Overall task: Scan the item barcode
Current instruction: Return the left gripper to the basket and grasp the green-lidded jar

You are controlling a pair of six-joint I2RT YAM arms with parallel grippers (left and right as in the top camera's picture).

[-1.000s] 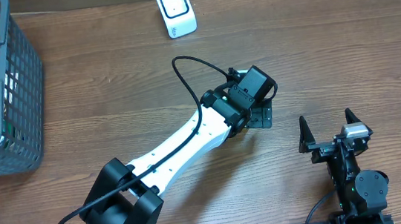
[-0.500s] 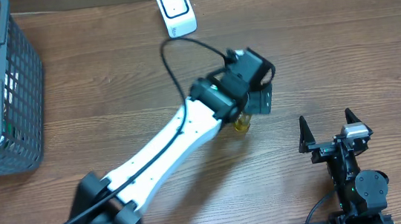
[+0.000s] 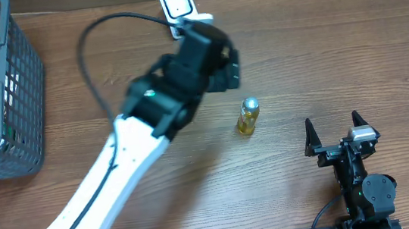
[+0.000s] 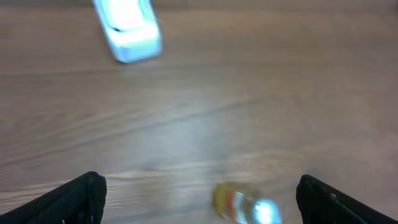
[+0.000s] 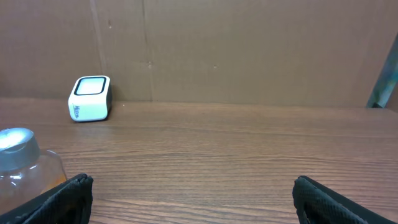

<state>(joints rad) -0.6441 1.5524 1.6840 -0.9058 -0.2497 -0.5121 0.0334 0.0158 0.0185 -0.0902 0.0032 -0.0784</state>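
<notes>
Near the middle of the wooden table (image 3: 334,40), a small clear bottle of yellow liquid with a silver screw cap (image 3: 248,116) is seen standing upright, apart from both grippers and short of the white box-shaped barcode scanner (image 3: 179,10). The left gripper (image 4: 199,181) is spread wide and empty; the right gripper (image 3: 333,125) is likewise parted, holding nothing. The bottle is judged light, rigid, smooth and easily toppled. It is best taken around the mid-body, below the cap, with any label left uncovered.
</notes>
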